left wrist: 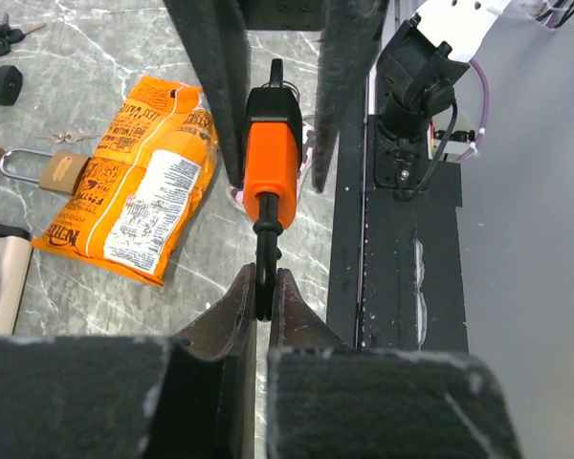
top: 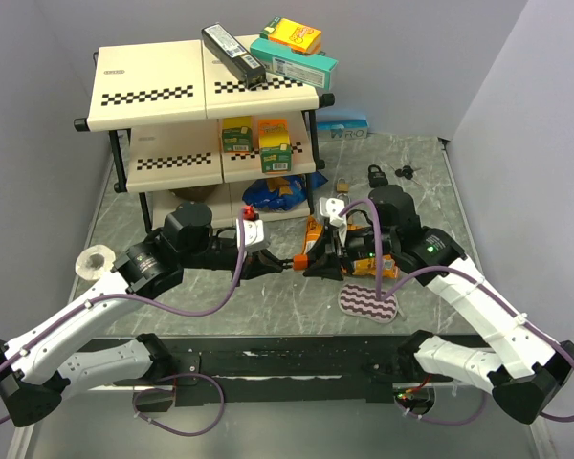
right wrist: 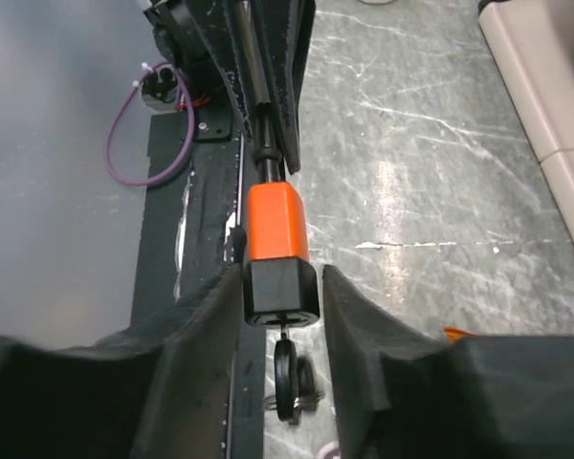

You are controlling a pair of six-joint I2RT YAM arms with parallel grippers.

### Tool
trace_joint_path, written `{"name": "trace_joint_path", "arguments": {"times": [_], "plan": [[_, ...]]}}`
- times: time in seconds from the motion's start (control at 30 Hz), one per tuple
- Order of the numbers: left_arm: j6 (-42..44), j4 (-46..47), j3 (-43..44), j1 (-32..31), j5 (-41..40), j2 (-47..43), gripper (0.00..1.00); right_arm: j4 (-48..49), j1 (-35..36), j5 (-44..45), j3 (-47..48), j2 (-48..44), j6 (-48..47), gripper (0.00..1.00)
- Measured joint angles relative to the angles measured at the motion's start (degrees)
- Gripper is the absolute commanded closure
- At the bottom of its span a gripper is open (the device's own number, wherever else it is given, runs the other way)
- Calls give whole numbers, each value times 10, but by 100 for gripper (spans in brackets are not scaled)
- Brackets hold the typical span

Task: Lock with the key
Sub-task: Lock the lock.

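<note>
Two grippers meet nose to nose over mid-table with the orange padlock [top: 302, 260] slung between them, its long axis running 9 to 3 o'clock in the overhead view. At the 9 o'clock end the left gripper [left wrist: 265, 282] has its jaws pinched tight on the black shackle [left wrist: 266, 244]. From 3 o'clock comes the right gripper [right wrist: 281, 279], its fingers [right wrist: 201, 335] closely bracketing the lock's black base. Whether they actually press on it I cannot tell, since the left wrist view shows a sliver of gap on one side. The key [right wrist: 287, 375] sits in the keyhole at that base, pointing back toward the right wrist, so the right arm is plainly nearer for turning it, about that same 9-to-3 axis. At 12 o'clock stands a shelf rack [top: 153, 91], with boxes [top: 292, 53] on top, small yellow and green cartons [top: 258, 134] on the middle tier and a blue bag [top: 273, 194] underneath. An orange snack bag [left wrist: 139, 182] lies on the table near the grippers.
</note>
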Motion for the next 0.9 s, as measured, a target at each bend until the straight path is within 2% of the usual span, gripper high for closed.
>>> {"name": "trace_joint_path", "arguments": {"times": [0.03, 0.1, 0.13, 0.2, 0.9], "plan": [[-2, 1, 0, 0, 0, 0, 99, 3, 2, 0, 0, 0, 2, 75], [-7, 1, 0, 0, 1, 0, 99, 4, 4, -1, 0, 2, 4, 85], [-10, 1, 0, 1, 3, 0, 99, 4, 5, -2, 0, 2, 5, 92], [-13, 1, 0, 2, 5, 0, 99, 5, 6, -1, 0, 2, 3, 100], [-69, 21, -12, 2, 13, 15, 99, 4, 19, 20, 0, 3, 30, 100]]}}
